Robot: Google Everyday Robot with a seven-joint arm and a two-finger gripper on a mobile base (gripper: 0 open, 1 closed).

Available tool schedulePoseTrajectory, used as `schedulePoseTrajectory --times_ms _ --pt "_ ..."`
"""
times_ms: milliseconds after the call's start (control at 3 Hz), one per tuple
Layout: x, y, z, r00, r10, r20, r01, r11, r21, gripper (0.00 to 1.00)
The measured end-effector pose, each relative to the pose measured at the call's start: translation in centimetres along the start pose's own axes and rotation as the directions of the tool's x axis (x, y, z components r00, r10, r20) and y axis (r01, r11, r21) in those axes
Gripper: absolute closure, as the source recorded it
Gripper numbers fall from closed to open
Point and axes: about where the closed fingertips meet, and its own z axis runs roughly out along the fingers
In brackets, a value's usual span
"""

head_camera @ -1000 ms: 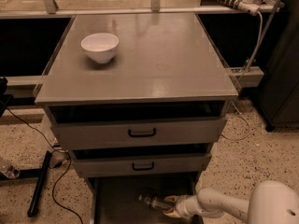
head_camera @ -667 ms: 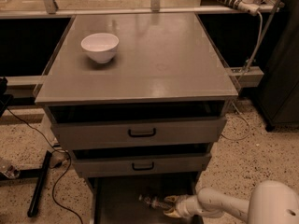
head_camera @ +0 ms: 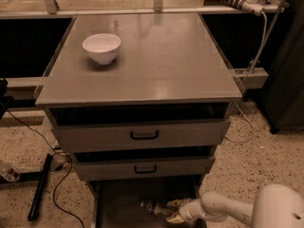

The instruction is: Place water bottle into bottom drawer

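The bottom drawer [head_camera: 118, 201] is pulled out at the foot of the grey cabinet, a dark flat tray. The water bottle [head_camera: 153, 207] lies on its side inside it, near the right front, cap pointing left. My gripper [head_camera: 170, 211] reaches in from the lower right on a white arm [head_camera: 228, 209]. Its yellowish fingers [head_camera: 172, 203] sit at the bottle's right end, one above and one below it. The fingers are spread apart.
A white bowl [head_camera: 101, 47] stands on the cabinet top [head_camera: 156, 61] at the back left. Two shallower drawers with black handles [head_camera: 144, 135] are slightly open above. Cables and a black bar [head_camera: 40, 186] lie on the speckled floor at left.
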Motion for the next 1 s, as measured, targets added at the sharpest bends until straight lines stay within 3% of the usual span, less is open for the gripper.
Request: schedulePoseTrajectory --times_ms 333,667,1000 --pt "0.0 0.0 0.0 1.0 0.0 0.0 0.0 1.0 0.0 0.12" --pt "0.0 0.01 0.01 1.0 0.0 0.0 0.0 1.0 0.0 0.0" --pt "0.0 0.01 0.01 1.0 0.0 0.0 0.0 1.0 0.0 0.0"
